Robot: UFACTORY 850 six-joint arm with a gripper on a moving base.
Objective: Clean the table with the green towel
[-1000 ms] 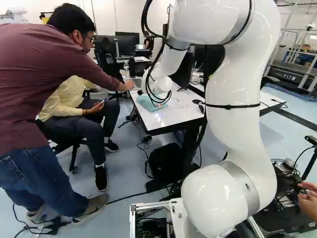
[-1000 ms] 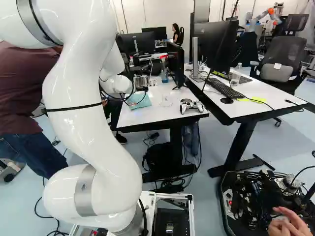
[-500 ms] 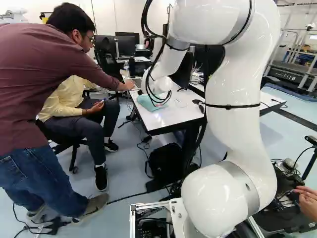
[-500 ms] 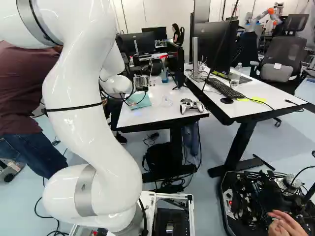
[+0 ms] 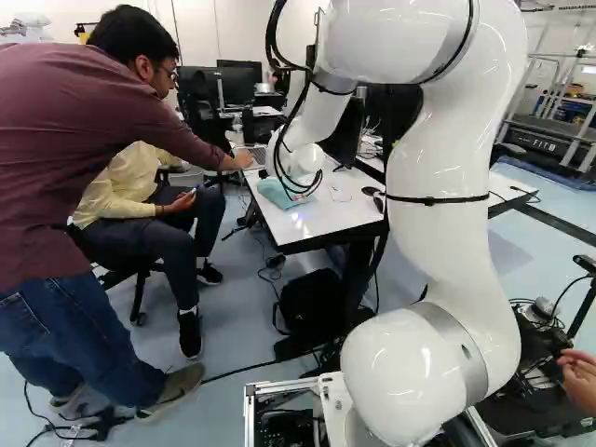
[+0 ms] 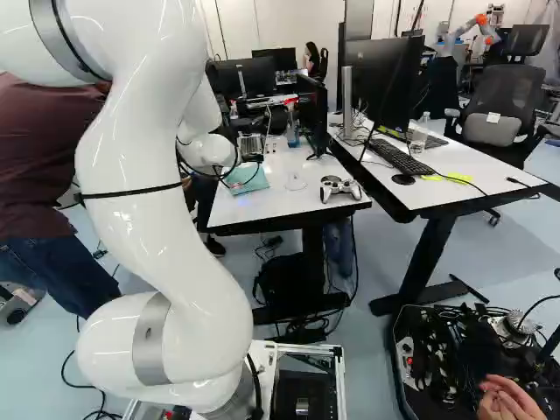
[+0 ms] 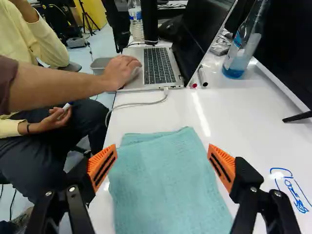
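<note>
The tool stands wide open, gripping nothing. The green towel lies on the table, below and between the spread fingers, its far edge just ahead of their tips; contact I cannot tell. The blue marks sit outside the fingers, across from the hand on the laptop beyond. Closing straight down and inward should likely gather the cloth.
</note>
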